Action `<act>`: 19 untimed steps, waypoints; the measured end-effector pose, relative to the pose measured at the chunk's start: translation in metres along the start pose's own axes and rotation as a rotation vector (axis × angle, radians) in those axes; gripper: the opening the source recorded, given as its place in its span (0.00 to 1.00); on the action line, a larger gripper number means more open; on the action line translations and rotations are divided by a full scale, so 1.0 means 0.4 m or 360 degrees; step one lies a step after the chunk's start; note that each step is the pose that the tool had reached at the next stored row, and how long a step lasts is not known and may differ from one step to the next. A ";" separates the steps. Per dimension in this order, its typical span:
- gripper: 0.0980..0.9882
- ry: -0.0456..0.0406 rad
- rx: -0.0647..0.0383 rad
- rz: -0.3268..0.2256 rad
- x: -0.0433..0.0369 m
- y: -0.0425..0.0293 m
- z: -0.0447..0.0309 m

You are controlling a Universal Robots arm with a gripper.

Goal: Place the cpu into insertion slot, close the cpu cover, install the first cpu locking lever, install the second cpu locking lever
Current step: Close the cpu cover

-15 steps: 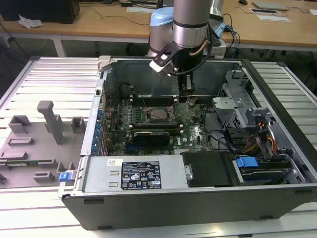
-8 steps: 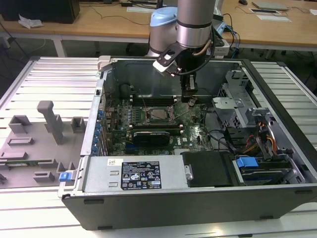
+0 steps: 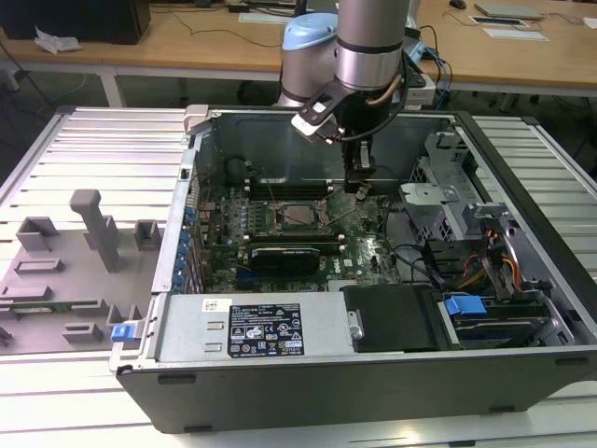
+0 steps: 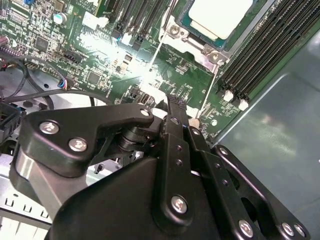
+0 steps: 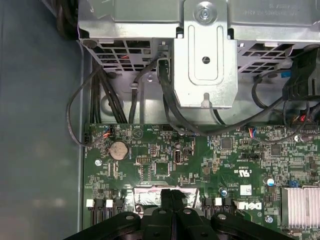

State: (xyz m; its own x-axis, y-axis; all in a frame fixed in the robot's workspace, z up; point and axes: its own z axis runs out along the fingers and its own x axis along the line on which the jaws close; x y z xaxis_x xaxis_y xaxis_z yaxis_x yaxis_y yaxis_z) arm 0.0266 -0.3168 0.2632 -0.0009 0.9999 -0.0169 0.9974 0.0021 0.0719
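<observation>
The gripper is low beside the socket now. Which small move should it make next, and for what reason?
Probably nudge the shut gripper sideways onto the thin locking lever beside it. The cpu seems already seated, the cpu cover lies around it, and the gripper tip hovers by that lever's free end.

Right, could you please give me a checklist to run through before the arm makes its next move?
1. cpu lying in the insertion slot: ok.
2. cpu cover down around the cpu: ok, as far as shows.
3. One locking lever latched: not ok, it sticks out from the socket.
4. The other locking lever latched: not ok, likewise free.
5. Gripper empty: ok, fingers shut on nothing.
6. Gripper touching a lever: cannot tell; its tip hangs beside the socket.
</observation>
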 end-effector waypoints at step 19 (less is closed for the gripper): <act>0.01 -0.0003 0.0055 -0.0003 0.001 0.068 0.061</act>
State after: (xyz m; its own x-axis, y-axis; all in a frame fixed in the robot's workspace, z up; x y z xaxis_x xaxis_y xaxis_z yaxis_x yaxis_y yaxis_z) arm 0.0557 -0.3168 0.2408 -0.0028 0.9998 -0.0189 0.9993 0.0035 0.0372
